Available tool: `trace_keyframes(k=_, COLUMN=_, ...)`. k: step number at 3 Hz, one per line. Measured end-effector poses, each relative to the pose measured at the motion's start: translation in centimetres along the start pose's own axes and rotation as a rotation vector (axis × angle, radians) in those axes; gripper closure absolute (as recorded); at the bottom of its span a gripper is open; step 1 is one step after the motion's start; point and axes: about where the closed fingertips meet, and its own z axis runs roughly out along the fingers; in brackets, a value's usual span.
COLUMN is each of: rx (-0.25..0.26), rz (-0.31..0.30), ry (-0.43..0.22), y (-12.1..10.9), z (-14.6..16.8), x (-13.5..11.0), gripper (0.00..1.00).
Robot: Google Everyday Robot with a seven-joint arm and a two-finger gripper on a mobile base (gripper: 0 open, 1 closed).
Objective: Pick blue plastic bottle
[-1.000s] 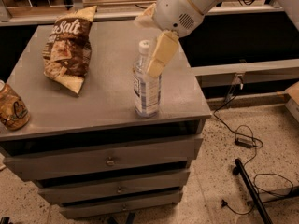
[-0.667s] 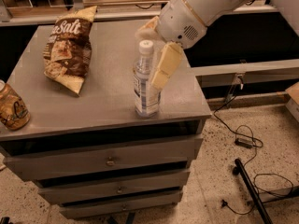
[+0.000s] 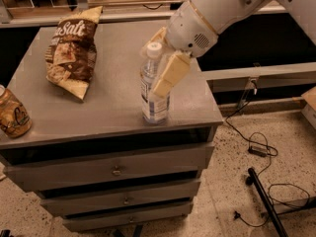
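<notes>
A: Gripper (image 3: 153, 68), what are you noting?

B: It is hovering over the right half of the cabinet top (image 3: 108, 107), tilting down and to the left. Its cream fingers (image 3: 170, 73) are standing spread apart, released, clenching nothing.

A: And the blue plastic bottle (image 3: 154, 107)?

B: It is standing upright on the cabinet top near the front edge, right of centre, and sitting between the two fingers. The near finger is crossing in front of the bottle's right shoulder. The far one is showing behind and left of the white cap (image 3: 154, 47). I cannot tell whether either is touching.

A: What is behind the gripper?

B: The white arm (image 3: 217, 6) is reaching in from the upper right.

A: Anything else on top?

B: A brown chip bag (image 3: 71, 51) is standing upright toward the back left, well apart from the bottle. A brown-gold can (image 3: 12, 113) is sitting at the left edge, partly cut off by the view.

A: Below?

B: Grey drawers (image 3: 113, 169) are stacking under the top. Black cables (image 3: 256, 149) are trailing over the speckled floor to the right.
</notes>
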Motion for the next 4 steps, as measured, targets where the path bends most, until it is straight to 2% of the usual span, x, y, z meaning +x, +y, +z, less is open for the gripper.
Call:
trace_keyframes(k=2, rx=0.002, rz=-0.008, ry=-0.016, y=-0.1, z=0.1, x=-0.3, gripper=0.72)
trace_keyframes(k=3, rx=0.032, rz=-0.060, ry=-0.028, y=0.1, z=-1.8, x=-2.5, gripper=0.95)
trace_keyframes(k=4, rx=0.088, rz=-0.129, ry=-0.018, y=1.5, z=-5.2, x=-6.8, gripper=1.00)
